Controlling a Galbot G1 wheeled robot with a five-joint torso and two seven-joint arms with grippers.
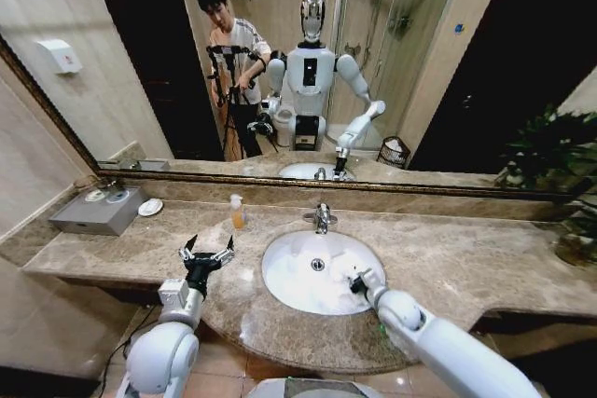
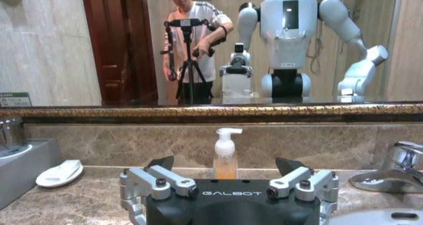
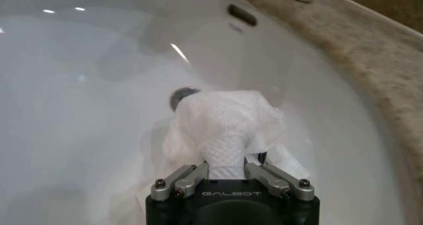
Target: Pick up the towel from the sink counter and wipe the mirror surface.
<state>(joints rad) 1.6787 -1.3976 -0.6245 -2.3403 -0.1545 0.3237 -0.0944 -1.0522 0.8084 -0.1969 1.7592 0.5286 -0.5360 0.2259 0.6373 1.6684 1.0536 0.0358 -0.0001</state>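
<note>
We judge the pick-up nearly done: our right hand (image 3: 233, 171) is clenched on the small white bunched cloth towel (image 3: 225, 131) inside the oval white basin (image 1: 284, 277) at the beige marble desk's (image 1: 448, 263) front edge. The wide bronze-framed mirror (image 1: 140, 62) awaits wiping; our left hand (image 1: 206, 255) hovers released near the desk's front edge.

A soap bottle (image 1: 238, 212) with amber liquid and a white pump stands upright just beyond the left gripper (image 1: 209, 249), a little to its right. A white soap dish (image 1: 150, 207) lies beyond the gripper to its left. A grey box (image 1: 97, 211) sits farther left, just beside the dish. A leafy plant (image 1: 550, 151) is well apart, far to the gripper's right.
</note>
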